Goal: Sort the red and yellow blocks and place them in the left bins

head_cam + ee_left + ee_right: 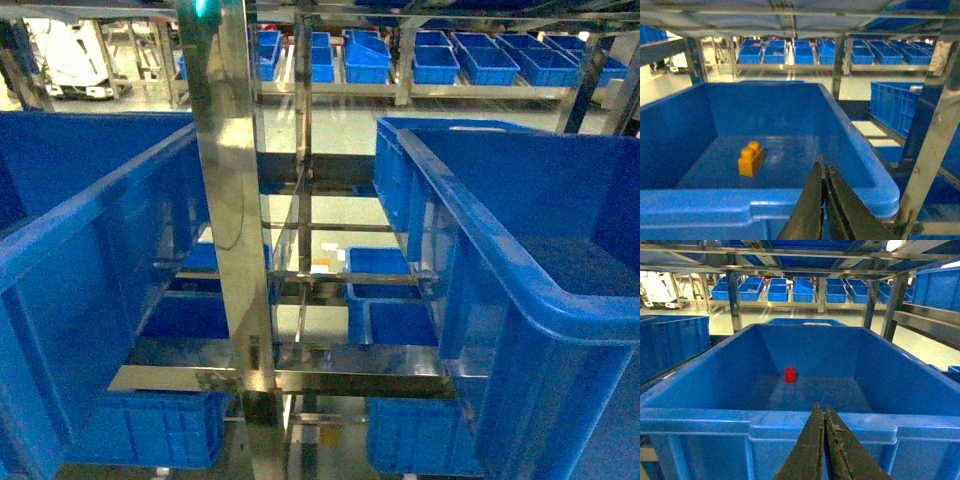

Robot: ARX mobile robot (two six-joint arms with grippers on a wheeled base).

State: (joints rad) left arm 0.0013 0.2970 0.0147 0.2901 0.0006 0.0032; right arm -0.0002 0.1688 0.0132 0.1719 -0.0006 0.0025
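yellow block (pixel 751 159) sits in the left crate (pixel 790 202), red block (pixel 790 374) in the right crate (pixel 805 422). left gripper (pixel 824 175) and right gripper (pixel 822 415) both empty, jaws pinched together.

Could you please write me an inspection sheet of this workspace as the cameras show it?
Surface: steel rack carrying large blue crates.
Job's things: yellow block on the floor of the left crate; red block on the floor of the right crate.
Clutter: nothing seen.
Grippers: left gripper shut, empty, near its crate's front rim; right gripper shut, empty, likewise.
Cables: nothing seen.
Surroundings: far shelves with rows of small blue bins; more crates on lower rack levels.
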